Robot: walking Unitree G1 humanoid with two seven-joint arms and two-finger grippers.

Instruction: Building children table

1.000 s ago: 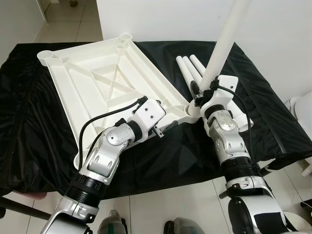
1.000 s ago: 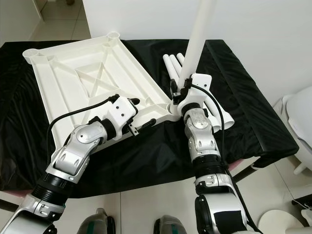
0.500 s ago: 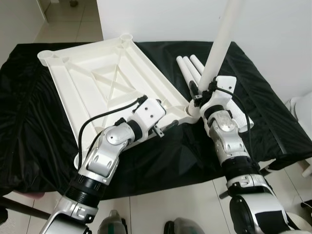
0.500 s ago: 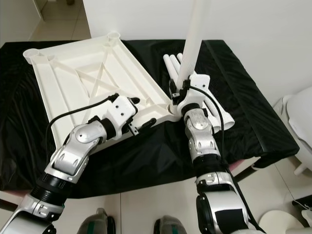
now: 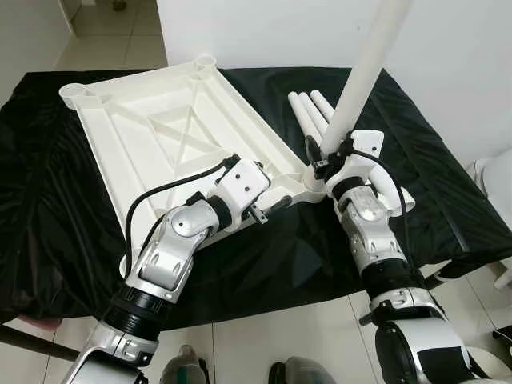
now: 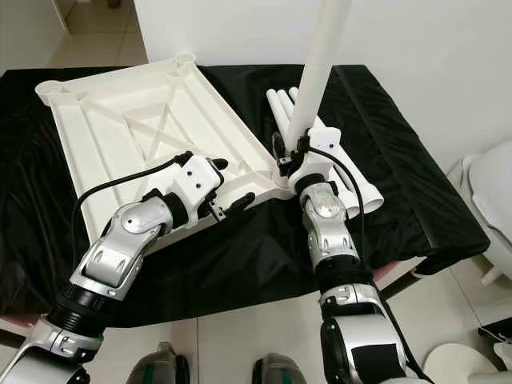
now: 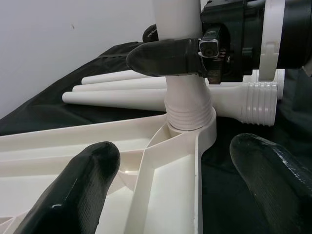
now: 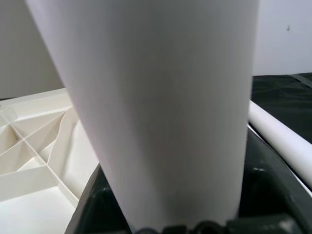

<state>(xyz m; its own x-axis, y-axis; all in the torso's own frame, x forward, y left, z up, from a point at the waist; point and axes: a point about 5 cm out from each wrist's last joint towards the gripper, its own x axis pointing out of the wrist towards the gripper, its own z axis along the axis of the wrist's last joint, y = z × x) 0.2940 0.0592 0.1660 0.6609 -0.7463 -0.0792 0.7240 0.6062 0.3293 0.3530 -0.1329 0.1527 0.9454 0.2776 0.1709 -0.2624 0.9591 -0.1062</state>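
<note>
Centre frame, the right end effector clamps the upright leg to seat it in the corner socket of the upside-down table panel. The left end effector spreads open beside the panel edge, likely steadying it; spare legs lie beyond.

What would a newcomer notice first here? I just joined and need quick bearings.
A tall white table leg stands nearly upright, its threaded base in the near right corner socket of the upturned white tabletop, gripped low by the right hand. The left hand rests open at that same corner. Three spare legs lie on the black cloth just behind.
</note>
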